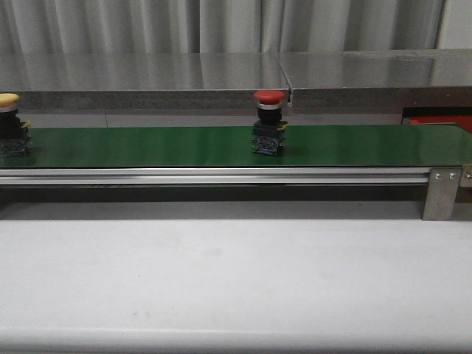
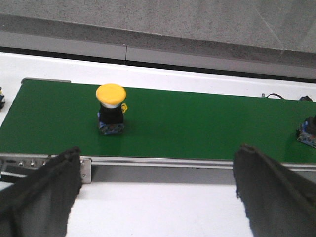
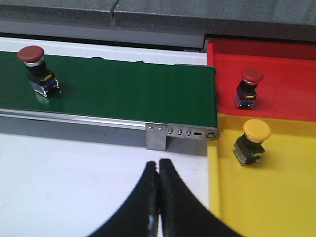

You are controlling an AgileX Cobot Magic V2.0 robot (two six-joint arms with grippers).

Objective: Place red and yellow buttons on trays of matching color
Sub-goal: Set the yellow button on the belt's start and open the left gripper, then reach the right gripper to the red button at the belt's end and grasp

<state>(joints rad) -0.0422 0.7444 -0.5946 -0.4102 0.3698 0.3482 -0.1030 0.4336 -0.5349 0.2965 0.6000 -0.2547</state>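
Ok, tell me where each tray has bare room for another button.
The red tray is bare on the side of its red button away from the green belt. The yellow tray is open nearer the camera than its yellow button. It is tightest between the two buttons.

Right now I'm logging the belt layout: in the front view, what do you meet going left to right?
Yellow button at the left edge of the green belt → red button near the belt's middle → metal bracket → red tray, partly seen, far right.
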